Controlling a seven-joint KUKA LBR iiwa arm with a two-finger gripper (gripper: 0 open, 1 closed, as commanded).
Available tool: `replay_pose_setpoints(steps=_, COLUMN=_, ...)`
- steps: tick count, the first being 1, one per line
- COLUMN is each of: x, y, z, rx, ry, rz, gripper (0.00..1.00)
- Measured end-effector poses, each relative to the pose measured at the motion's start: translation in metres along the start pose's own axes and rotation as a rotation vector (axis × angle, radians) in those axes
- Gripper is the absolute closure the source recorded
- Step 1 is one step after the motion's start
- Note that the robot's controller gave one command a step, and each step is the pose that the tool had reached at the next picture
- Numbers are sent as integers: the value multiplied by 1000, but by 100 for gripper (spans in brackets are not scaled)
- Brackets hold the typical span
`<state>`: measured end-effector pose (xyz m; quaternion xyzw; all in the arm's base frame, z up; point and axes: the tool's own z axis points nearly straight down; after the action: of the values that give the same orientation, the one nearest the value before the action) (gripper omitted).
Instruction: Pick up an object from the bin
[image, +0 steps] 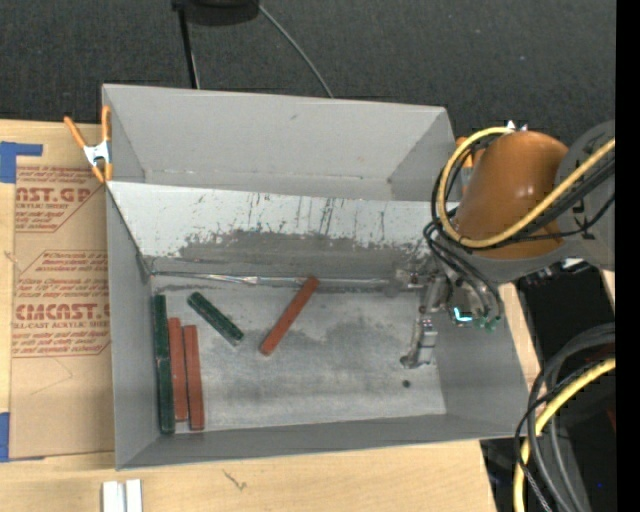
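Found gripper (420, 352) at 3 o'clock beside bin (478, 385) wall, grip untellable; bare floor around; red stick (290, 316) mid-bin, other sticks (176, 370) toward 9.

There's the end effector (421, 345) in the bin's (270, 130) right part. Nearest on its left, a slanted stick (289, 316); beyond that, a shorter stick (215, 318); farthest from it, three long sticks (176, 368) side by side along the left wall.

Orange domed cover (510, 188), yellow cables (449, 180), metal hand (419, 350)
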<state>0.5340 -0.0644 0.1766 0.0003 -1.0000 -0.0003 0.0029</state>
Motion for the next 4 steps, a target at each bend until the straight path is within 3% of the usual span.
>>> replay_pose_setpoints(steps=1, x=-2, y=0, z=-3, rx=1, ry=-7, rz=-1, gripper=0)
replay_pose_setpoints(steps=2, x=-30, y=43, z=23, rx=3, ry=-13, rz=-43, gripper=0)
replay_pose_setpoints(steps=3, x=-35, y=84, z=87, rx=0, ry=-13, rz=-126, gripper=0)
replay_pose_setpoints(steps=4, x=-44, y=93, z=111, rx=2, ry=-11, rz=-182, gripper=0)
